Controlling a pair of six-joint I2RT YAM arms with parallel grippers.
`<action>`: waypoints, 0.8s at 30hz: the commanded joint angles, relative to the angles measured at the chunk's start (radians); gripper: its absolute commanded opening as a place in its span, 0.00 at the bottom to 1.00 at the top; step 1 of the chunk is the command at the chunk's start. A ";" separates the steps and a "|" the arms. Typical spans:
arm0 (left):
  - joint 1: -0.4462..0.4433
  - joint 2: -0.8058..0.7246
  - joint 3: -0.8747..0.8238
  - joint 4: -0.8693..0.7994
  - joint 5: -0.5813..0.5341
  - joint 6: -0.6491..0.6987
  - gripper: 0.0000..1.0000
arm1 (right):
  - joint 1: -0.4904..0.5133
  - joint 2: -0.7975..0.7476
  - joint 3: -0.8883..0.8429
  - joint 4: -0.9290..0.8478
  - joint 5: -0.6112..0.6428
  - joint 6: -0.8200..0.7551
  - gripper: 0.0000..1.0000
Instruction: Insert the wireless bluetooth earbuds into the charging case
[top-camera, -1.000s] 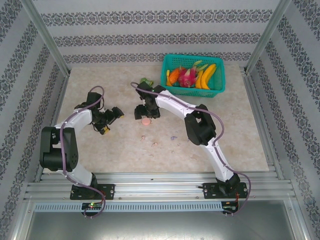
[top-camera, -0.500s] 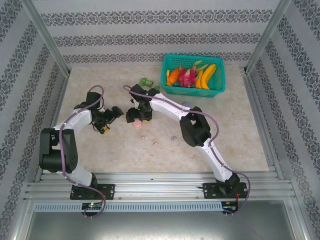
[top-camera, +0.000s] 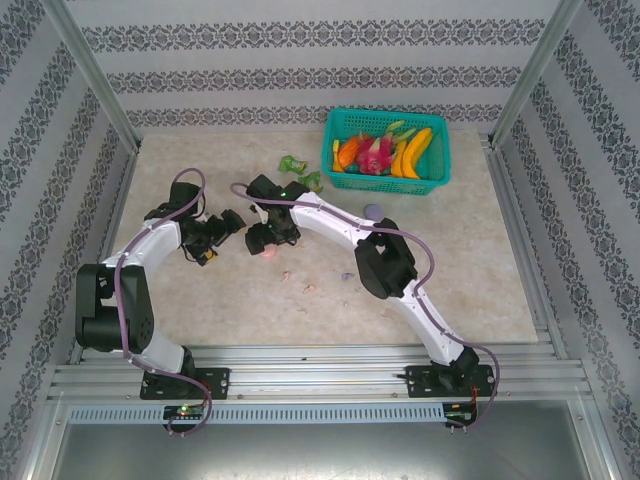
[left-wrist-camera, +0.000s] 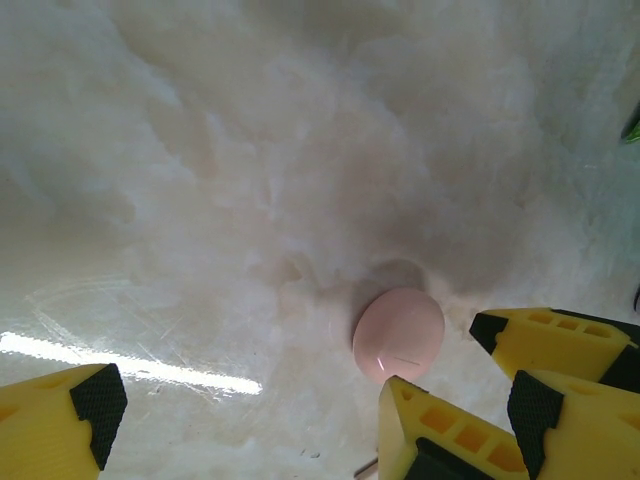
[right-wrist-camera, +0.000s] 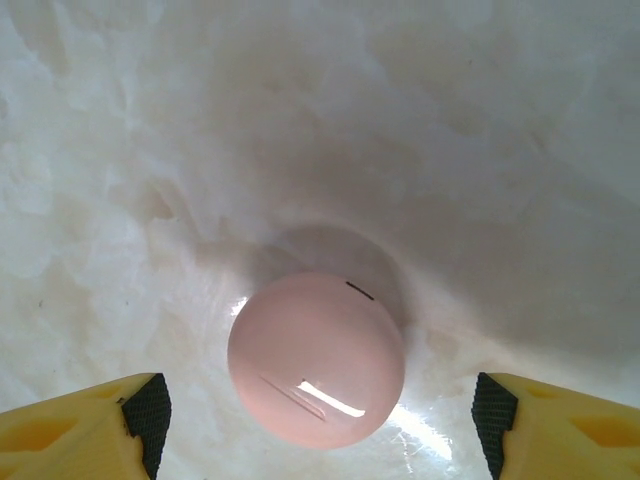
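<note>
closely, right jaws spread astride the closed pink case (right-wrist-camera: 316, 360), left jaws spread beside it, overhead, earbuds (top-camera: 309, 289) scattered nearby

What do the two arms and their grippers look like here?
Both arms have white links with black joints: left arm, right arm. A purple cable loops along each. The left gripper and right gripper have yellow fingers with black pads.

1. Table (top-camera: 200, 300): pale, marbled top.
2. Teal basket (top-camera: 390, 183) of fruit stood at the far right.
3. Green wrappers (top-camera: 291, 163) lay left of it.
4. Purple round case (top-camera: 373, 211) sat nearby.
5. Pink round case (right-wrist-camera: 316, 360) lay closed, left of centre.
6. Tiny earbuds (top-camera: 309, 289) lay scattered nearer.
</note>
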 joint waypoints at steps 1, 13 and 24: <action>-0.008 -0.028 -0.012 -0.021 -0.020 0.008 1.00 | 0.020 0.026 0.040 -0.045 0.056 -0.042 0.83; -0.008 -0.058 -0.017 -0.024 -0.032 -0.004 1.00 | 0.035 0.068 0.066 -0.061 0.122 -0.037 0.83; -0.007 -0.084 -0.022 -0.027 -0.032 -0.016 1.00 | 0.000 -0.063 -0.147 -0.035 0.200 -0.050 0.83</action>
